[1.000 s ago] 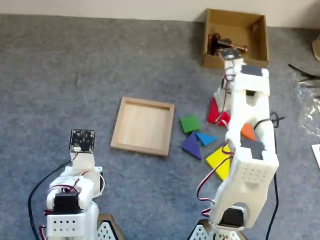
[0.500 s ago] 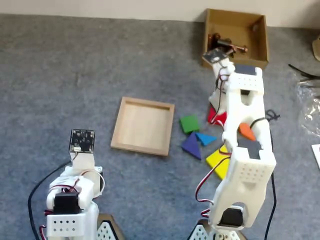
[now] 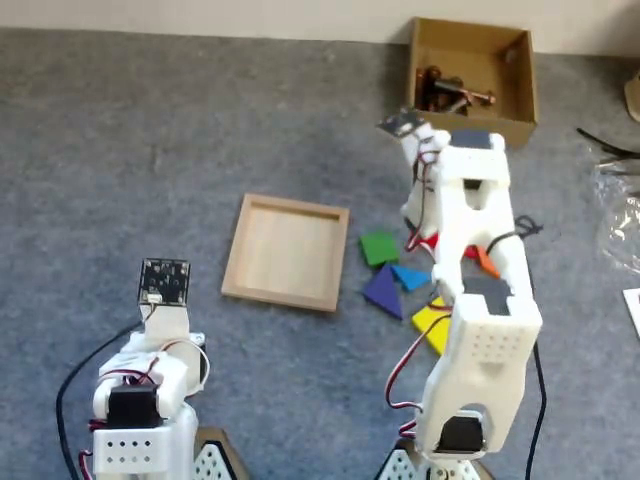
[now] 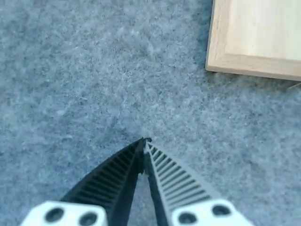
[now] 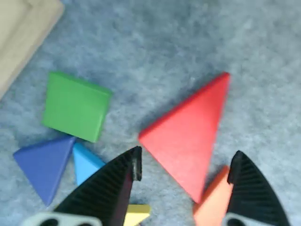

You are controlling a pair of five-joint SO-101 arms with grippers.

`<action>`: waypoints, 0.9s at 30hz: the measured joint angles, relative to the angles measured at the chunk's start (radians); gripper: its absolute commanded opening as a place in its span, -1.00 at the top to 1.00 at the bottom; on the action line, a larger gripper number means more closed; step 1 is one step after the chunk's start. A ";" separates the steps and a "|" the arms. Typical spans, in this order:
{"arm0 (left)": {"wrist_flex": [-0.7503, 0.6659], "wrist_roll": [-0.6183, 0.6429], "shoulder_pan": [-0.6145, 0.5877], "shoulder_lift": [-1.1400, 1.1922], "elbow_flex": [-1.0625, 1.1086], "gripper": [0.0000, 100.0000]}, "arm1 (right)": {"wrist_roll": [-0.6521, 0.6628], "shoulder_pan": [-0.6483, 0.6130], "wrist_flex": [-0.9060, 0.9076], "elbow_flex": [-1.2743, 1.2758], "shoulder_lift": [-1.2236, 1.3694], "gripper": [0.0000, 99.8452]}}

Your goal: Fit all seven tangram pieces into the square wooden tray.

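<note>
Tangram pieces: none sitting in the tray yet, so judging the task as barely begun.

Right gripper (image 5: 186, 162): hanging spread wide over the large red wooden triangle (image 5: 188, 127), gripping nothing, one finger showing on each side of the triangle's near part. Seemingly lining up for a first pick, though not touching the piece as far as can be told.

Lying just beside the red one: a small orange wooden piece (image 5: 211, 202), its corner touching or nearly touching the red edge, shape partly hidden by a finger. Lying on the other side: a green wooden square (image 5: 75, 106), a dark blue wooden triangle (image 5: 44, 162), a small light blue wooden triangle (image 5: 85, 162) pressed against the dark blue one, and a yellow wooden piece (image 5: 136, 213) peeking out by a finger. Counting six colours; not making out the seventh piece, possibly hidden under the arm.

Square wooden tray (image 3: 285, 297): resting bare on the grey carpet (image 3: 150, 130), near the green square, between the cluster and the left arm.

Left gripper (image 4: 146, 143): hanging over the carpet with fingers pressed together, carrying nothing, near one edge of the tray.

Farther off: an open cardboard box (image 3: 470, 24) sitting beyond the pieces, holding unrelated odds and ends.

Remaining, by this reading: picking, carrying and fitting every piece.
</note>
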 measured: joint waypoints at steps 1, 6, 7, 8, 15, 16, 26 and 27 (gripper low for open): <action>0.000 0.000 0.000 0.000 0.000 0.98 | 0.000 -0.003 0.000 0.002 0.017 0.28; 0.000 0.000 0.000 0.000 0.000 0.98 | 0.000 0.002 -0.018 0.005 0.043 0.18; 0.000 0.000 0.000 0.000 0.000 0.98 | 0.000 0.002 -0.023 0.005 0.043 0.18; 0.000 0.000 0.000 0.000 0.000 0.98 | 0.000 0.000 -0.026 0.005 0.043 0.18; 0.000 0.000 0.000 0.000 0.000 0.98 | 0.000 0.000 -0.028 0.005 0.043 0.18; 0.000 0.000 0.000 0.000 0.000 0.98 | 0.000 0.000 -0.029 0.005 0.043 0.18; 0.000 0.000 0.000 0.000 0.000 0.98 | -0.009 0.000 -0.109 0.120 0.040 0.18; 0.000 0.000 0.000 0.000 0.000 0.98 | -0.011 0.000 -0.120 0.129 0.038 0.18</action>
